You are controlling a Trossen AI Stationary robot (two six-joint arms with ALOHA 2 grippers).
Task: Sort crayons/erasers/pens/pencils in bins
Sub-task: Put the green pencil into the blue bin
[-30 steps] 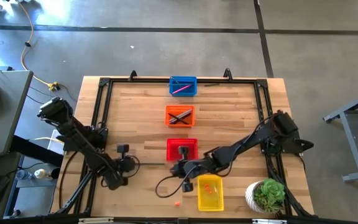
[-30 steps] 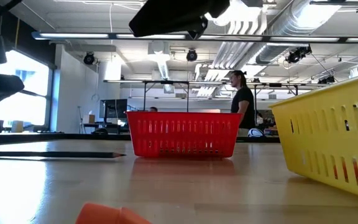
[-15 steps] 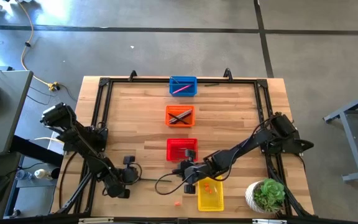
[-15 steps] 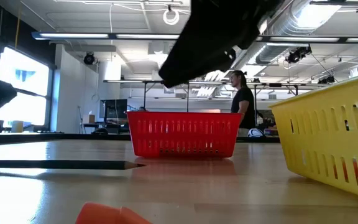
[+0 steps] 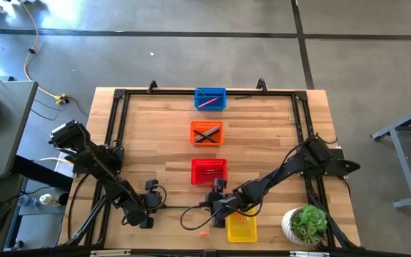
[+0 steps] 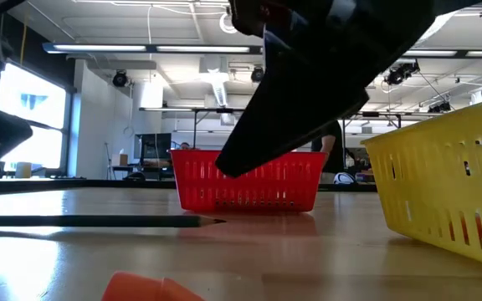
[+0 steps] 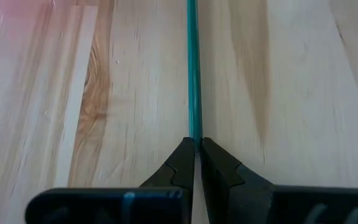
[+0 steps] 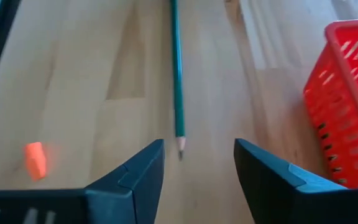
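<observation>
My left gripper (image 5: pixel 155 205) is shut on a thin teal pencil (image 5: pixel 184 207) at the table's near left. The pencil runs toward the table's right, and its sharpened tip (image 8: pixel 180 147) ends between the open fingers of my right gripper (image 8: pixel 194 163), which touch nothing. An orange-red eraser (image 5: pixel 203 232) lies on the wood near the front edge. The blue bin (image 5: pixel 210 98), orange bin (image 5: pixel 206 133) and red bin (image 5: pixel 209 171) stand in a row down the middle. The yellow bin (image 5: pixel 241 225) stands at the near right. My left gripper pinches the pencil's blunt end (image 7: pixel 195 142) between its two fingertips. The fingers (image 7: pixel 180 163) slant down from the table's left and lie along the pencil. The pencil reaches away from them, level and low over the wood (image 6: pixel 99 221); whether it rests on the table, I cannot tell.
A potted plant (image 5: pixel 307 223) stands at the near right corner. A black frame (image 5: pixel 120 128) runs around the tabletop. The blue and orange bins hold long thin sticks. The red bin (image 8: pixel 353 93) stands close beside my right gripper. A person stands far off in the room (image 6: pixel 325 146).
My left gripper has gone toward the table's near edge and a little right, carrying the pencil, whose tip has slid toward the right. My right gripper has come down and toward the near edge, toward the pencil's tip.
</observation>
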